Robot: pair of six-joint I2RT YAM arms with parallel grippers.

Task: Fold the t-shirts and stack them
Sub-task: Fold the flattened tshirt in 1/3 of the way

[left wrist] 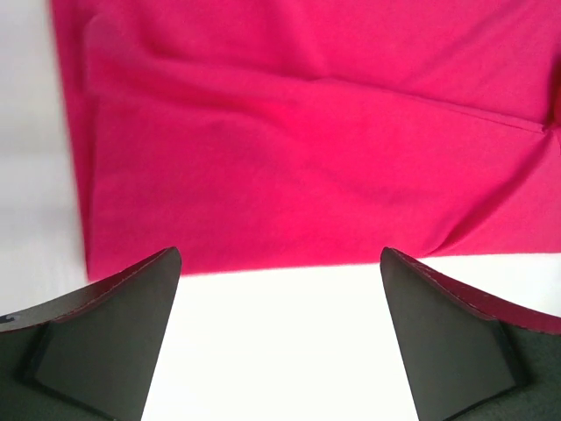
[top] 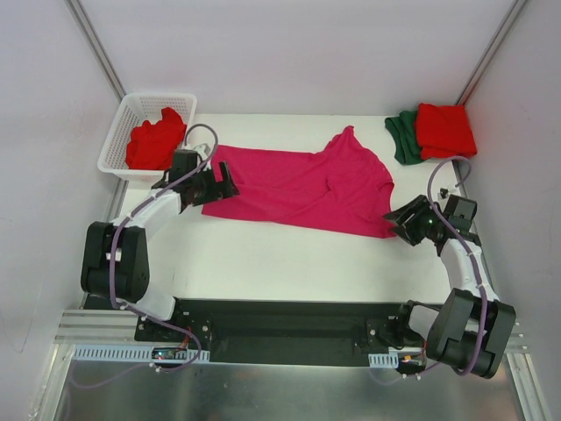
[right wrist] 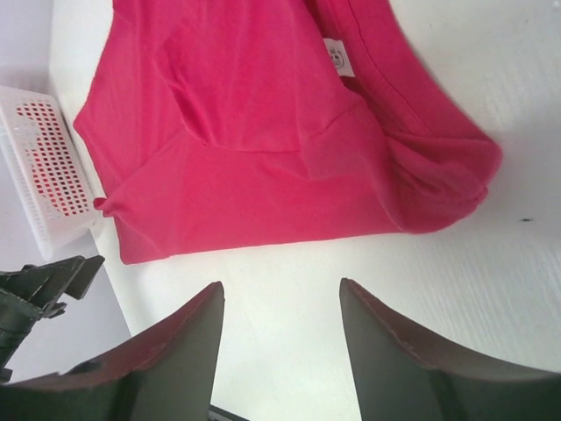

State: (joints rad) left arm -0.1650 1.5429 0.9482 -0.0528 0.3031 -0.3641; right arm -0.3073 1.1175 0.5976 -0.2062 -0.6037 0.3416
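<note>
A magenta-pink t-shirt [top: 302,184] lies spread and partly rumpled across the middle of the white table; it also fills the left wrist view [left wrist: 307,140] and the right wrist view [right wrist: 263,132]. My left gripper [top: 223,186] is open and empty at the shirt's left edge, its jaws wide apart over bare table. My right gripper [top: 401,219] is open and empty just off the shirt's right corner. A folded red t-shirt [top: 444,130] lies on a folded dark green t-shirt [top: 404,136] at the back right. Another red t-shirt [top: 155,140] is bunched in the basket.
A white lattice basket [top: 123,123] stands at the back left corner; it also shows in the right wrist view [right wrist: 39,167]. Grey walls close in the table on both sides. The black base rail [top: 280,329] runs along the near edge.
</note>
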